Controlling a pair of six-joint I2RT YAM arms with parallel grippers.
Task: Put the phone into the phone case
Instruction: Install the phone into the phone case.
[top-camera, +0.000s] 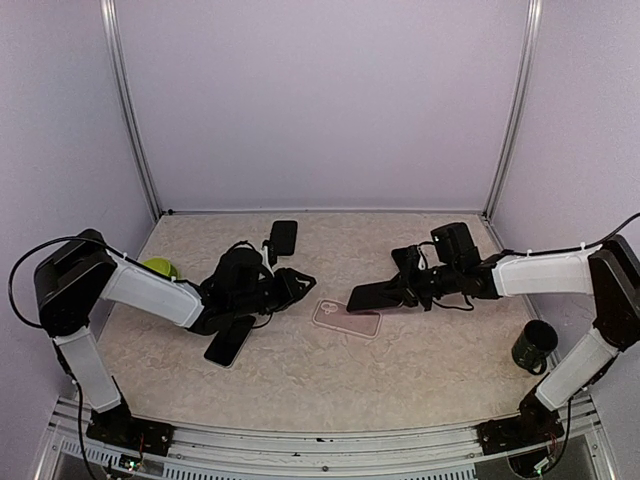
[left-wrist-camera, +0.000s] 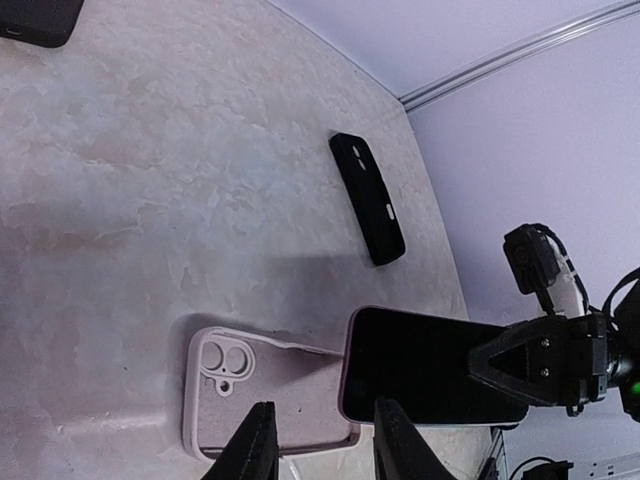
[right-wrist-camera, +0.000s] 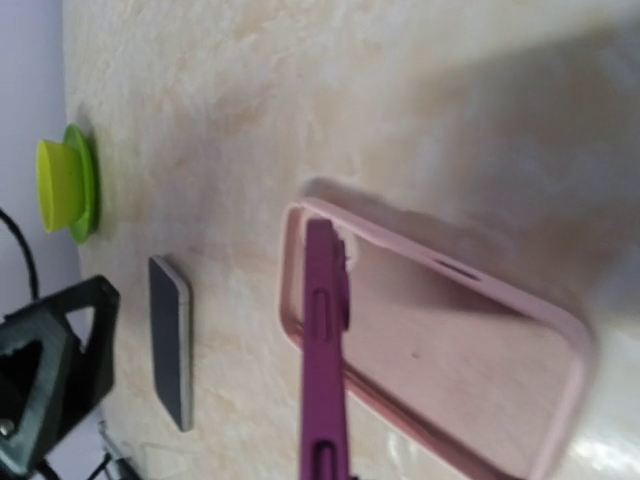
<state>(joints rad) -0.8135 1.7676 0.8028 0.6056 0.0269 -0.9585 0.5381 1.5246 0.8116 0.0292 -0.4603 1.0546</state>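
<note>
**A:** What's closest to the bases?

**B:** A spare dark phone (top-camera: 229, 341) lies flat behind my left gripper (top-camera: 297, 284), under its wrist. A black cup (top-camera: 535, 345) stands well behind the right gripper (top-camera: 392, 293), by that arm's elbow.

**A:** Where's the case?

**B:** The pink phone case (top-camera: 346, 319) lies flat on the table (top-camera: 420, 380), open side up. It's just ahead of and below both sets of fingertips.

**A:** And the phone?

**B:** The phone (top-camera: 368, 297) is clamped by one end in the right gripper. It sticks out past the tips and tilts down. Its free end is at the case's rim, but I can't tell if it touches.

**A:** Left gripper?

**B:** It's holding nothing and the jaws are partly apart. On its wrist cam the fingers (left-wrist-camera: 255, 450) sit over the case's near edge.

**A:** Anything further out?

**B:** There's a green object (top-camera: 160, 267) off behind the left gripper. A black case (top-camera: 284, 238) lies beyond the left gripper, toward the back wall.
</note>
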